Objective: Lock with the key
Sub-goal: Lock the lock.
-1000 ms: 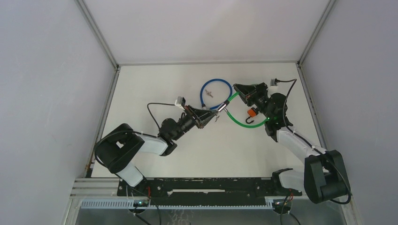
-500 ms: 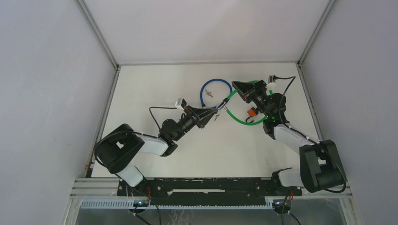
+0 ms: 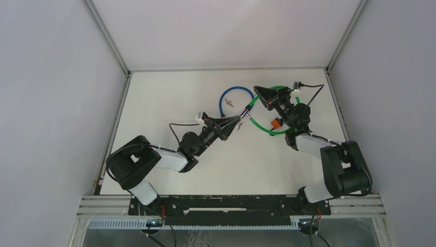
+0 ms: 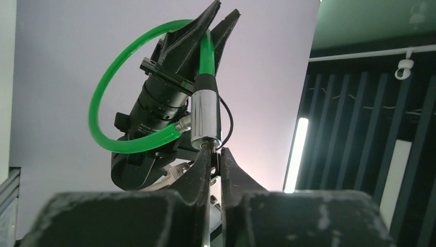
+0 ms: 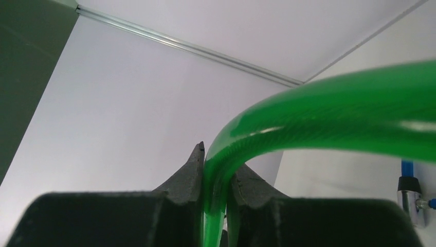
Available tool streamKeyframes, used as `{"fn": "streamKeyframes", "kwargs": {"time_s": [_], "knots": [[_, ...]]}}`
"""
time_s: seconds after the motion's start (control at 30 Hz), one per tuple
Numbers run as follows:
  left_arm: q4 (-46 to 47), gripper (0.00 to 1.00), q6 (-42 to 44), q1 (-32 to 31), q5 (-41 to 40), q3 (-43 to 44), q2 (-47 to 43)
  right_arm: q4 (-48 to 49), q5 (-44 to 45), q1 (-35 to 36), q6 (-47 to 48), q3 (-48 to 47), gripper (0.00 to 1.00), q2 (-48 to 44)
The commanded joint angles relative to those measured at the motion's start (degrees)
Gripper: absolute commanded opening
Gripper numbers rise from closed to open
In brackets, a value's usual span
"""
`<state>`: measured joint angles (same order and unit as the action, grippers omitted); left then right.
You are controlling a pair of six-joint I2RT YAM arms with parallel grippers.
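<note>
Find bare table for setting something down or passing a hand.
Bare table: far-left corner between the left wall and blue cable lock; the far strip behind both loops; the near middle between left arm and right arm. Crowded: centre-right, where the left end effector holds the key to the green cable lock in the right end effector.
</note>
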<state>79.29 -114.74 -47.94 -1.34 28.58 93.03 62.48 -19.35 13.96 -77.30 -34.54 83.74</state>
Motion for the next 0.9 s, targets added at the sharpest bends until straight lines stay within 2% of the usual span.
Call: {"fn": "streamKeyframes", "kwargs": {"time_s": [0.0, 0.1, 0.23, 0.37, 0.63, 0.73, 0.77, 0.8, 0.87], "knots": [[6.7, 0.16, -4.1, 0.1, -2.0, 5.6, 0.3, 3.2, -7.1, 1.8, 2.6, -0.3, 0.0, -1.3], [6.7, 0.37, 0.3, 0.7, -2.4, 3.2, -1.0, -4.5, -7.4, 0.7, 5.0, -1.0, 0.0, -3.9], [6.6, 0.48, 3.6, 1.5, -1.8, 1.0, -1.4, -10.3, -8.1, -0.2, 6.4, -2.0, 0.0, -6.5], [6.5, 0.64, 8.1, 2.0, 0.5, -0.3, -1.0, -18.6, -8.5, -0.7, 8.1, -4.5, 0.0, -8.3], [3.6, 0.97, 20.2, 4.2, 8.1, -5.4, -4.1, -26.0, -9.1, -2.5, 7.2, -6.2, 0.0, -9.4], [-8.5, 1.0, 28.9, 4.3, 11.1, -5.4, -9.0, -27.2, -9.6, -2.7, 6.6, -6.5, 0.0, -9.0], [-14.3, 1.0, 35.6, 4.2, 11.3, -5.3, -12.4, -27.9, -9.7, -3.0, 6.7, -6.6, 0.0, -9.1], [-22.9, 1.0, 42.0, 3.7, 10.7, -4.4, -16.6, -28.4, -9.7, -3.2, 6.8, -6.7, 0.0, -9.4], [-46.9, 1.0, 57.0, 1.3, 4.0, 0.1, -25.9, -30.1, -9.7, -3.5, 7.1, -6.9, 0.0, -9.9]]}}
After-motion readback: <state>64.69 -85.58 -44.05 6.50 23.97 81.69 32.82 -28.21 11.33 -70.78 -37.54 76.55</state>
